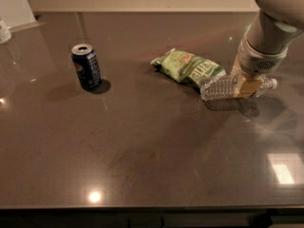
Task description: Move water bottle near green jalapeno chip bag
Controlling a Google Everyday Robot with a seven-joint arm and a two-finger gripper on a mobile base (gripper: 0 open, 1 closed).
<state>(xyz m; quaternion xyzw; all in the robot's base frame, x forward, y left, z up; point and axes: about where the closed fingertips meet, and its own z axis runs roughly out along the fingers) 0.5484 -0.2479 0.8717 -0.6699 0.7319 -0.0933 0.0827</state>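
The water bottle [219,87] is clear and ribbed, on its side on the dark table, its white cap [272,83] to the right. My gripper [247,85] comes down from the upper right and is opening around the bottle near its neck. The green jalapeno chip bag [186,67] lies on the table right behind and left of the bottle; the bottle's base end almost touches the bag's right end.
A dark blue soda can [86,66] stands upright at the left of the table [142,146]. A white object [4,31] sits at the far left edge. The table's front edge runs along the bottom.
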